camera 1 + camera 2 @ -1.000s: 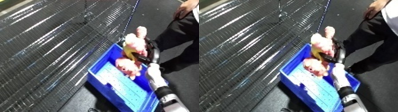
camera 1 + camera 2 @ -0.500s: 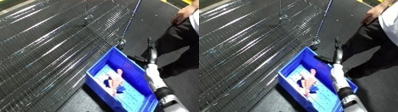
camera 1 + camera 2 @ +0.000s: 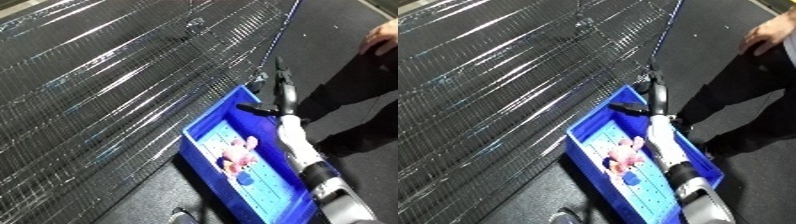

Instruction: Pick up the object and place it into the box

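pink plush toy [image 3: 238, 155] lies inside blue bin [image 3: 200, 131] | right hand [image 3: 277, 96] fingers straight, released, above far rim | retreat straight, avoid clipping rim

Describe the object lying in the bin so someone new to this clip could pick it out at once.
Find the blue bin on the dark floor beside the wire-mesh surface. On its pale floor lies a small pink soft toy, just left of the robot's right hand and forearm. It is the only pink, soft-looking thing there.
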Tool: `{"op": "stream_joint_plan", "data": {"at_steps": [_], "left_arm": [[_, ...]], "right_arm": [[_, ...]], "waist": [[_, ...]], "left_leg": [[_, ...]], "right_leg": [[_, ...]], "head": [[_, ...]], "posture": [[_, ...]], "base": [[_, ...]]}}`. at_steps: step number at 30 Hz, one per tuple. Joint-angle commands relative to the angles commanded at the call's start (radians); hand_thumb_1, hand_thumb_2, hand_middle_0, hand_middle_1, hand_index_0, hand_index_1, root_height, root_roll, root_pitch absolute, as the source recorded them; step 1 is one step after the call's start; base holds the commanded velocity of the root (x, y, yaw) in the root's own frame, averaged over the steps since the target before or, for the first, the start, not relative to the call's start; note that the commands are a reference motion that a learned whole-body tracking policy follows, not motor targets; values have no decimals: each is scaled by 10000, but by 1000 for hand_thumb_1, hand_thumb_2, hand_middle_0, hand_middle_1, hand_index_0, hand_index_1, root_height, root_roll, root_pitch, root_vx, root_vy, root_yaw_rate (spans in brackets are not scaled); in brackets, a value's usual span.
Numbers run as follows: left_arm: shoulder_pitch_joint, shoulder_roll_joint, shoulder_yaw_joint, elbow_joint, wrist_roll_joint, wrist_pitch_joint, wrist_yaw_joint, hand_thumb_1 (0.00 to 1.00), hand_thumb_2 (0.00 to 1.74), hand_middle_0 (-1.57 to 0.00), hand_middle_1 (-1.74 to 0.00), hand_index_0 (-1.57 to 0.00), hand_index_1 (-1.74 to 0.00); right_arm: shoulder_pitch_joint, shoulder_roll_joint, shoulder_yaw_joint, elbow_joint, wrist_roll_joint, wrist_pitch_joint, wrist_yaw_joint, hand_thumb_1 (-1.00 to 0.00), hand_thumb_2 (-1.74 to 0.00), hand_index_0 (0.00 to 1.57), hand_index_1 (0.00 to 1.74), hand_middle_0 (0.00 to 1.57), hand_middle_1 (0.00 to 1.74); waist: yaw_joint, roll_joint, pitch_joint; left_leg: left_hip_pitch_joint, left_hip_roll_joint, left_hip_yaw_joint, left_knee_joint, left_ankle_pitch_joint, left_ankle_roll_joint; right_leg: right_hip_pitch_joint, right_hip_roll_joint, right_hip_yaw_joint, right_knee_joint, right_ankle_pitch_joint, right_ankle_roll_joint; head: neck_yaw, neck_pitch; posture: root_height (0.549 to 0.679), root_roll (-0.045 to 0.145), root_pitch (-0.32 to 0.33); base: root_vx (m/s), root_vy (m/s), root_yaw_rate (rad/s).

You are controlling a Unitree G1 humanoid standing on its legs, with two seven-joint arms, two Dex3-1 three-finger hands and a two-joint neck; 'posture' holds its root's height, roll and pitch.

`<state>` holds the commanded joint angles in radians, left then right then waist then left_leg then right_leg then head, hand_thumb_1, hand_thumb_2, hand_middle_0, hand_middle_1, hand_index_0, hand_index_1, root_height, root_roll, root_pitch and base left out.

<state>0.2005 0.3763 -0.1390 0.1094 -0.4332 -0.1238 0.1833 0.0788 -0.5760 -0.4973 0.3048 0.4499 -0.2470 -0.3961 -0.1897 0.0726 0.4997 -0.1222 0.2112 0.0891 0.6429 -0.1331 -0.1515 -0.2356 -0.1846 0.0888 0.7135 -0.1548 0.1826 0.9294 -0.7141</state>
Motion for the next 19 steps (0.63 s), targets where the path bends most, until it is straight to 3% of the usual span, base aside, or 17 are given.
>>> {"op": "stream_joint_plan", "data": {"at_steps": [9, 14, 19], "left_arm": [[126, -10, 372, 19, 262, 216, 77, 1000, 1740, -1570, -1740, -1570, -1740], [140, -13, 520, 42, 319, 318, 113, 1000, 1740, -1570, -1740, -1570, -1740], [40, 39, 572, 62, 477, 354, 202, 1000, 1740, -1570, -1740, -1570, -1740]], "right_arm": [[-498, 447, 1473, -1260, -818, 455, 531, 0, 0, 0, 0, 0, 0], [-792, 781, 2130, -1709, -1082, 636, 684, 0, 0, 0, 0, 0, 0], [-1122, 895, 2695, -2009, -1425, 723, 721, 0, 0, 0, 0, 0, 0]], "waist": [[690, -117, 188], [1038, -155, 203], [1325, -201, 203]], "left_leg": [[-255, -57, -339, 163, 128, 16], [-451, -94, -544, 174, 237, 28], [-598, -134, -685, 168, 298, 37]], "right_leg": [[-14, -93, -188, 421, -203, 8], [-83, -140, -293, 622, -303, 21], [-154, -190, -380, 767, -353, 32]], "head": [[-3418, -502], [-5144, -977], [-5776, -1471]], "posture": [[620, 52, -309], [617, 48, -312], [615, 45, -311]], "base": [[-14, -10, 165], [-7, -9, 159], [-4, -1, 116]]}}
